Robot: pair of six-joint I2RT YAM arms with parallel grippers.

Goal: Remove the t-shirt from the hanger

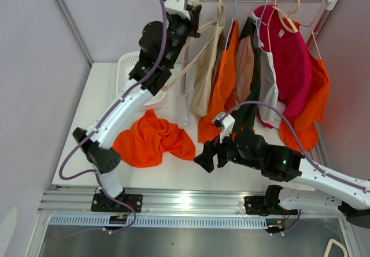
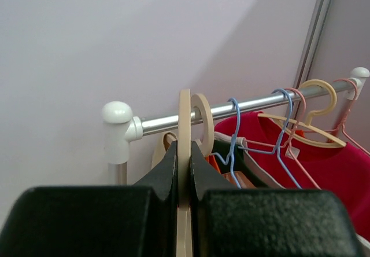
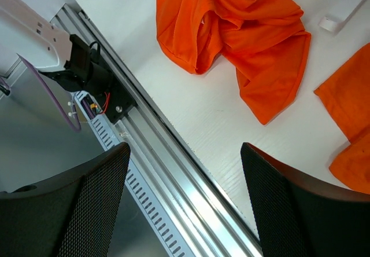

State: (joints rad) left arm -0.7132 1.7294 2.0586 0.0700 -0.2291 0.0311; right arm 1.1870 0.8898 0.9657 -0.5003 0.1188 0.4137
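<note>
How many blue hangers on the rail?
2: one blue hanger just right of the cream hanger the left gripper pinches, another further right beside a pink one. Others may be hidden.

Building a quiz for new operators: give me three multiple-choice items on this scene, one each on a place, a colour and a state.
1. The crumpled orange t-shirt is: A on the table; B hung up; C held in mid-air.
2. The hanger in the left fingers is: A blue; B beige; C pink.
3. The right fingers are: A open and empty; B shut on cloth; C shut on a hanger.
Answers: 1 A, it lies heaped on the white tabletop; 2 B, beige shows between them; 3 A, a wide gap holds nothing.
</note>
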